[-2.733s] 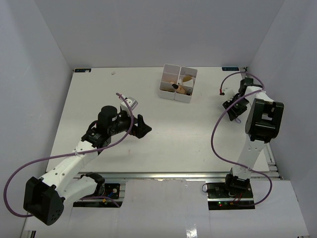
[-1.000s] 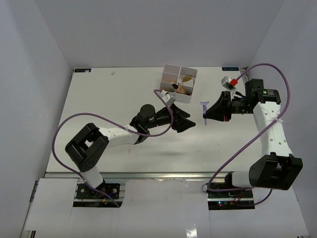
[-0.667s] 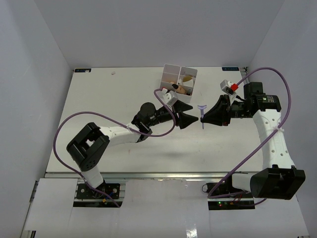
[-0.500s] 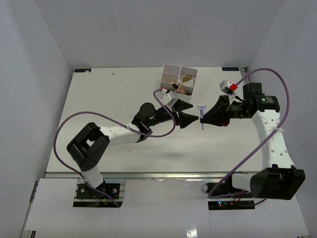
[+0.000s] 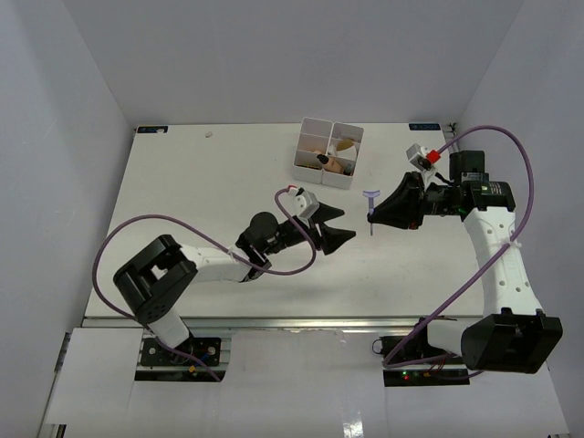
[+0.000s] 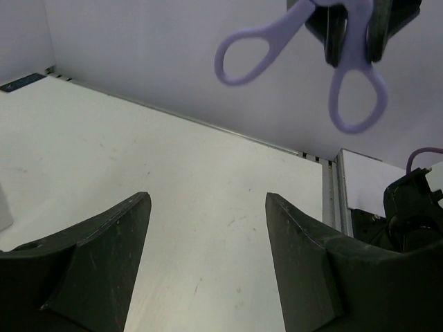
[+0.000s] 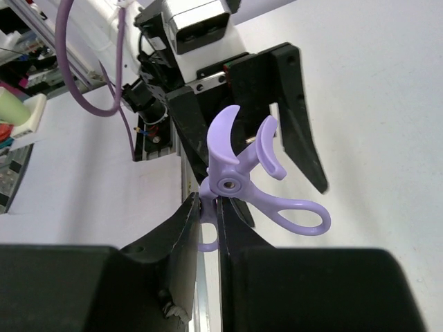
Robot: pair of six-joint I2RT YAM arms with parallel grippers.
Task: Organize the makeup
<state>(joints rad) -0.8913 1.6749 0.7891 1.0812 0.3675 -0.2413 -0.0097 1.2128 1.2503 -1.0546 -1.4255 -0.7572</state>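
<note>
lilac eyelash curler [image 7: 226, 184] in mid-air, right of centre, pinched by one handle in right gripper [image 5: 378, 212], clamped shut on it. Likely light, stiff, slick and hinged, so take it by the shank near the pivot. Left gripper [image 5: 334, 229] just left of it, jaws apart, empty. White box [image 5: 319, 171] far centre, other makeup [image 5: 338, 166] inside.

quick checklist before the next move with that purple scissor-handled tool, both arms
1. Right gripper shut on the purple tool: ok.
2. Left gripper open, nothing between its fingers: ok.
3. Purple tool lined up with the left gripper's gap: not ok; in the left wrist view it sits high and right of the gap, apart from both fingers.
4. Purple tool held off the table: ok.
5. Free compartment in the white box: cannot tell; several items already lie in it.
</note>
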